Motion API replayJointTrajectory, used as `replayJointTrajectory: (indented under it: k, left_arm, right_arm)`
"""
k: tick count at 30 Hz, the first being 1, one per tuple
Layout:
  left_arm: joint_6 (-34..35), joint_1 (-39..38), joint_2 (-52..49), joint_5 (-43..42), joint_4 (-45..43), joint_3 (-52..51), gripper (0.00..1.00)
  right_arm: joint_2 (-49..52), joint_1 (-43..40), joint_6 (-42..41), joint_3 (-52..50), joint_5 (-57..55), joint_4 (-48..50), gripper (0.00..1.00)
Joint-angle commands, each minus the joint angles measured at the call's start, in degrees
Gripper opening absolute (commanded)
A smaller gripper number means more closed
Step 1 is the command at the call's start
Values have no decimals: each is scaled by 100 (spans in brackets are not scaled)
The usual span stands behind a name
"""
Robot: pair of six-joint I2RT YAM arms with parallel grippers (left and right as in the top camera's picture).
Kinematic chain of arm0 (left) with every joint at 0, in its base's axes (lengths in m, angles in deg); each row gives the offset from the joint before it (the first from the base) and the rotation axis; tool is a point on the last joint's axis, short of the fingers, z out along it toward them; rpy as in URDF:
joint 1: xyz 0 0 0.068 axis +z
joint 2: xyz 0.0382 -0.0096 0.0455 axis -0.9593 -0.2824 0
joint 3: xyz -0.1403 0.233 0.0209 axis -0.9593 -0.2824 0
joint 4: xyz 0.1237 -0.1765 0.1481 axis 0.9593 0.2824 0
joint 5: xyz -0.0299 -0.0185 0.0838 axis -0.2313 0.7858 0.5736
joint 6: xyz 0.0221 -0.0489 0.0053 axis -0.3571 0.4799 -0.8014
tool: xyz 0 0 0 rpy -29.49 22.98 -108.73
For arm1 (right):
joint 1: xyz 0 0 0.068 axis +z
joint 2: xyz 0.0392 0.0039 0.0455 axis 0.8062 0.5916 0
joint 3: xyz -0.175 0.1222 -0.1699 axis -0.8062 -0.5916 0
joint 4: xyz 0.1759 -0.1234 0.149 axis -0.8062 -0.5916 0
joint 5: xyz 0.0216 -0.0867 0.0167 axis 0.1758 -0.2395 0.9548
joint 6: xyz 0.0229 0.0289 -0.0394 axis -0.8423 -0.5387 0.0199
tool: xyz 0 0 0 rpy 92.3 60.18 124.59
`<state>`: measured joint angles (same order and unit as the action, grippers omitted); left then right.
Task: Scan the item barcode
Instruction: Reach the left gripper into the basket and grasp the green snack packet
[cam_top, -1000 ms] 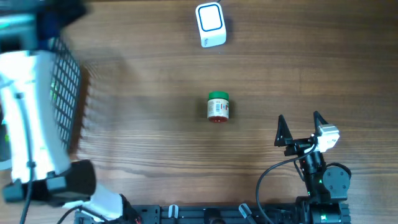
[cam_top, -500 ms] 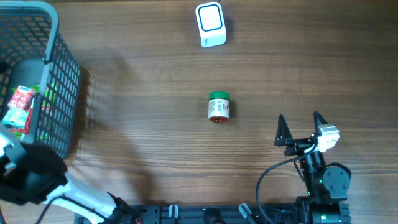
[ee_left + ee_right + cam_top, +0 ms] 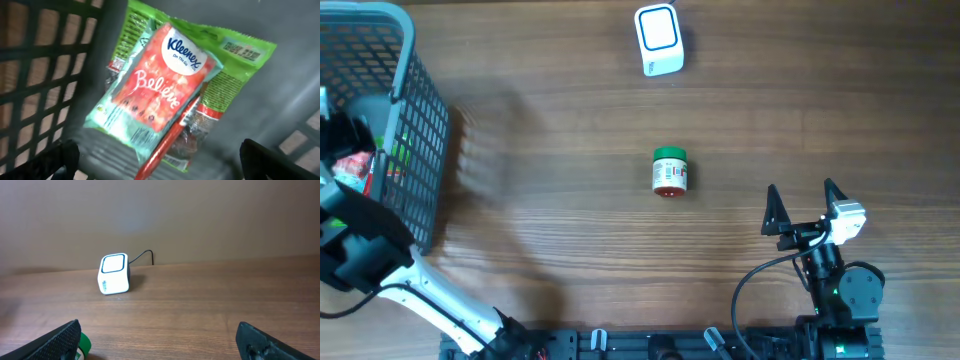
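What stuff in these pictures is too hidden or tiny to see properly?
- Small green-lidded jar: label print too small in overhead; right wrist view cuts it off.
- Green plastic packet: left wrist view, mostly covered by red Kleenex tissue pack.
- Grey plastic basket contents: overhead, left arm blocks them.

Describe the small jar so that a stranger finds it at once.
Start at the wooden table and go to its middle, in front of the white scanner. The small jar lies there alone. Its green lid and white label set it apart from the scanner and the grey basket.
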<state>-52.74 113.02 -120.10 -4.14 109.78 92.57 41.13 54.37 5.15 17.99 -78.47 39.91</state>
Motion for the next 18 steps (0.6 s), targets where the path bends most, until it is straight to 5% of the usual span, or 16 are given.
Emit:
replayJointTrajectory:
  k: [1,18]
  left_arm:
    - [-240,160,-385,-24,-4,-20,100]
    - [-214,437,-1060,-109,-501,-20,97]
  right_arm:
    - [-26,-20,57,-7,-31,24,100]
    - [-26,-20,57,-7,-31,24,100]
